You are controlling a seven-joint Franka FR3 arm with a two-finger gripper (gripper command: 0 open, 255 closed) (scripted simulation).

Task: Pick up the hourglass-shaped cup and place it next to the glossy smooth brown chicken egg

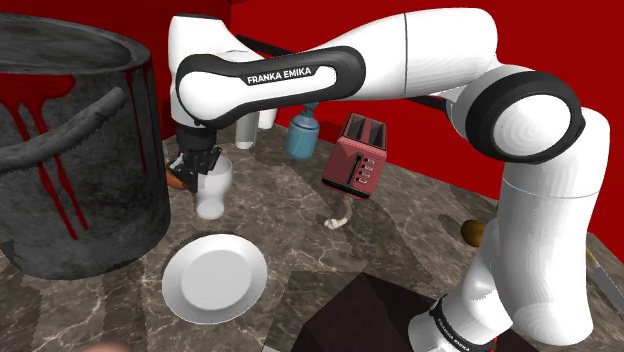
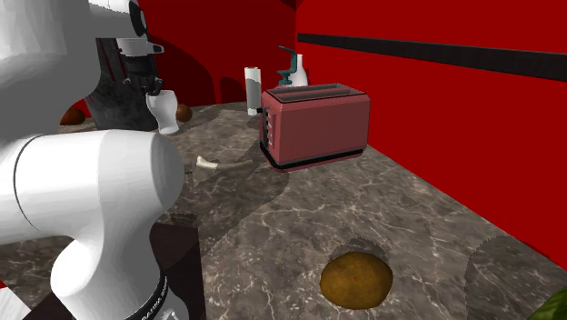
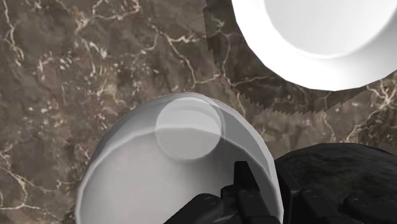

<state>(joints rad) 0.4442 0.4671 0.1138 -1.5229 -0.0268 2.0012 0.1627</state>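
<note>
White hourglass-shaped cup (image 1: 213, 190) apparently standing upright on the marbled worktop (image 1: 300, 240), just beside the brown egg (image 2: 184, 113). Gripper (image 1: 197, 167) at the cup's rim; whether it grips cannot be told. Good practice: keep the cup vertical, clear it straight upward, and avoid nudging the egg.

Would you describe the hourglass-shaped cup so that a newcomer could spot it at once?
Start at the dark bucket with red drips at the shoulder view's left. On the marble counter beside it stands a white cup, next to a flat white plate; only the cup is tall with a pinched waist.
</note>
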